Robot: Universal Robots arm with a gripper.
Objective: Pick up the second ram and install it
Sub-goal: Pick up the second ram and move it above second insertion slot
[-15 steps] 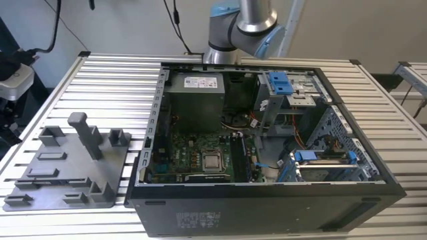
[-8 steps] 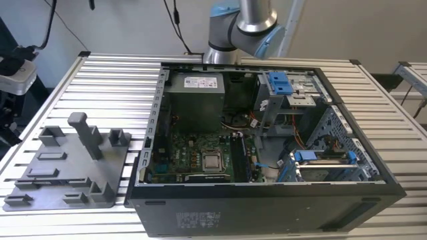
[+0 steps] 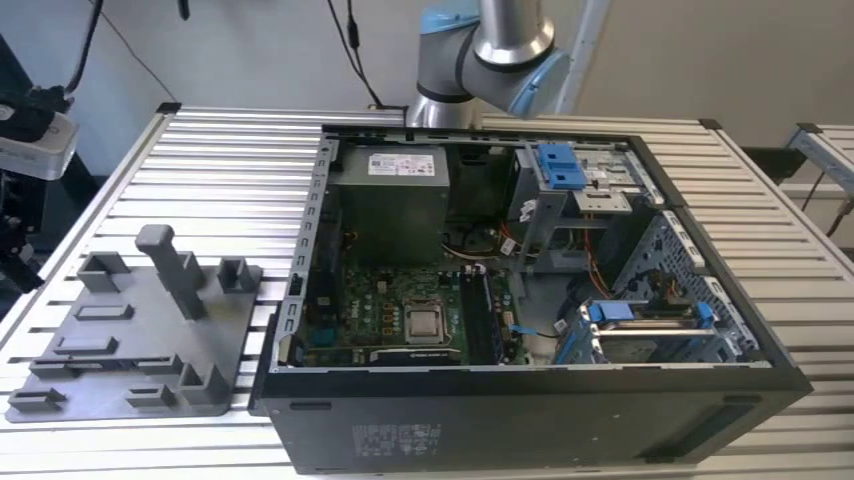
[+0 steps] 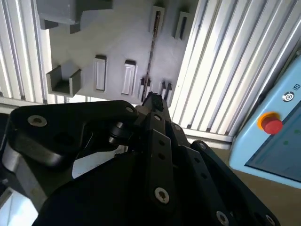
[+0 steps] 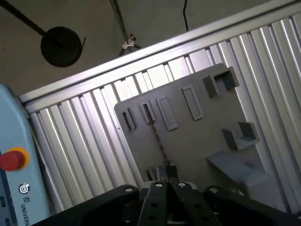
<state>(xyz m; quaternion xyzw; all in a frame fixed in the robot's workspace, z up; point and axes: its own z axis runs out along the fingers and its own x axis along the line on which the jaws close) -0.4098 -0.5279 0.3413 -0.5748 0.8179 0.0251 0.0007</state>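
Exterior view, arm: a grey and light-blue jointed robot arm (image 3: 487, 50) stands behind the far side of the case.
Exterior view, case: an open black metal computer tower case (image 3: 534, 410) lies on its side on the ribbed aluminium table (image 3: 227, 170). Its green motherboard faces up, and bright blue plastic drive-bay clips (image 3: 561, 165) sit inside toward the exterior view's right.
Exterior view, tray: a flat grey plastic holder tray with upright posts (image 3: 147, 340) lies on the table just beside the case, at the exterior view's left.
Second wrist view, claw: the black metal claw (image 4: 153, 100) has its fingers close together, shut on nothing.
Second wrist view, second ram: the second ram (image 4: 151, 56), a thin, long, dark circuit-board stick, is seen edge-on as a narrow dark line. It lies beyond the fingertips and shows against the grey tray (image 4: 117, 42).
Second wrist view, surroundings: past the table slats (image 4: 225, 56) and the table's edge is a light-blue control pendant with a round red button (image 4: 272, 125).
First wrist view, claw: the claw (image 5: 167, 172) is pinched tight, its fingertips meeting with nothing between them.
First wrist view, second ram: the second ram (image 5: 155, 134) is again edge-on, one edge looking notched, and shows against the tray (image 5: 197, 136).
First wrist view, surroundings: the table slats (image 5: 84, 136) and the pendant's red button (image 5: 11, 159) are in view.
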